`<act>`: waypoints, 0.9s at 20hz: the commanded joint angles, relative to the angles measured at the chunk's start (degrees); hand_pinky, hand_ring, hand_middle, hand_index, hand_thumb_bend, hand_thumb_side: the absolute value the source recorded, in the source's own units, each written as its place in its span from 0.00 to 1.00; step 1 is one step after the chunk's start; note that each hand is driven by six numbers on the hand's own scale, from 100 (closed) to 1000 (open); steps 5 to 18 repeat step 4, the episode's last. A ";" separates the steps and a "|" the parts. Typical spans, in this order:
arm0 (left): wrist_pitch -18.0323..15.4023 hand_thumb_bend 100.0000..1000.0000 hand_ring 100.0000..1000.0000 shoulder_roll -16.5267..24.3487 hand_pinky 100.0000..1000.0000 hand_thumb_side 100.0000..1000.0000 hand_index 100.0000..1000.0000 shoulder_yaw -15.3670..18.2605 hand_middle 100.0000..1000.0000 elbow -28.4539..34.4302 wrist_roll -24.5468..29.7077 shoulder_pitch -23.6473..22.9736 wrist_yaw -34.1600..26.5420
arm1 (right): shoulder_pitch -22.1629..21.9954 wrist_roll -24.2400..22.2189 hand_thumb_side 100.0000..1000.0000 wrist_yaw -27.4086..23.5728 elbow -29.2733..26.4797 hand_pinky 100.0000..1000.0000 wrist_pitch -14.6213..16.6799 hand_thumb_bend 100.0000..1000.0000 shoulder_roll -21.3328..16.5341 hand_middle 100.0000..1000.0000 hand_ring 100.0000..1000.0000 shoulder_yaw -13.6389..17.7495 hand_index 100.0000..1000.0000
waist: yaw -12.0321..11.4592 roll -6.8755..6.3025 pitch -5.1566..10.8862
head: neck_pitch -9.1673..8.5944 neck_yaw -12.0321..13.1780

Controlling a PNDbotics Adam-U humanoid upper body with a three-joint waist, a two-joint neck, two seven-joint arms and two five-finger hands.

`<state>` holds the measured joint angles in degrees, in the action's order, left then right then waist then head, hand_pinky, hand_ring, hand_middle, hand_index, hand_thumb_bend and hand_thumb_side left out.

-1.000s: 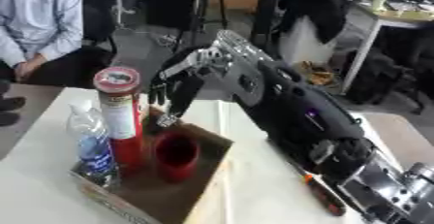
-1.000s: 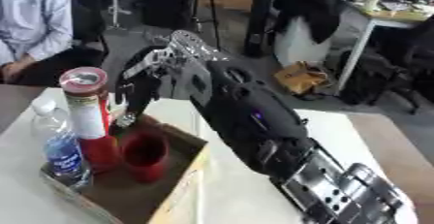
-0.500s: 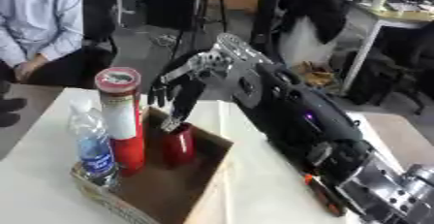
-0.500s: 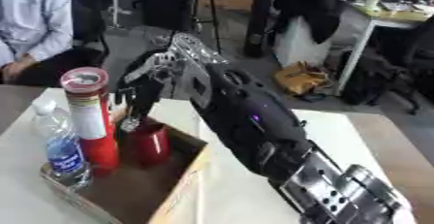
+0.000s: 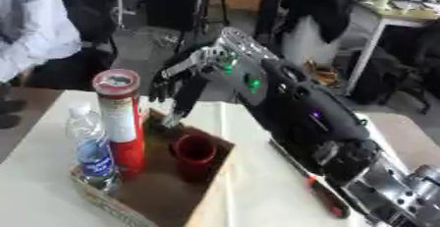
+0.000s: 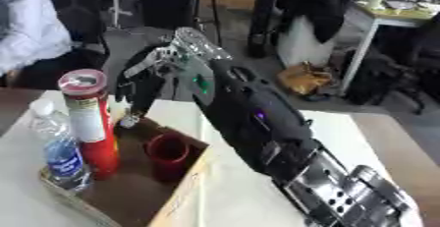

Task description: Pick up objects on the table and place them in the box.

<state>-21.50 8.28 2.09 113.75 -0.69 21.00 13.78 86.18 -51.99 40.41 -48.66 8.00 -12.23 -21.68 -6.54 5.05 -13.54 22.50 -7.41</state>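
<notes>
Left eye view, from left to right: an open brown cardboard box (image 5: 206, 199) sits on the white tabletop (image 5: 34, 191), askew in the picture. Inside it stand three things, one of each. At the box's left end is one clear plastic water bottle with a blue label (image 5: 90, 152), upright. Just beside it on the right stands one tall red cylindrical snack can with a pale lid (image 5: 120, 118), upright and touching or nearly touching the bottle. Right of the can is one dark red cup (image 5: 195, 153), upright with its mouth open upward, near the right wall of the box.

Above the far edge of the box hangs the robot hand (image 5: 176, 93), the right one, at the end of a long black arm with silver joints that comes in from the lower right. Its dark fingers point downward, relaxed and slightly spread, and hold nothing. The fingertips are over the box's far corner, behind and above the red cup and just right of the can's top, apart from both.

On the tabletop to the right of the box, under the arm, lies one thin dark tool with an orange-red end (image 5: 325, 199).
</notes>
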 commanded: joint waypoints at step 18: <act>0.25 0.00 0.77 0.57 1.00 0.93 0.71 0.25 0.82 0.85 -0.21 0.47 0.34 | -0.17 0.03 0.54 -2.85 -8.69 0.66 -0.75 0.46 -5.37 0.79 0.86 0.08 0.88 | 0.77 -1.11 1.48 | -0.58 0.56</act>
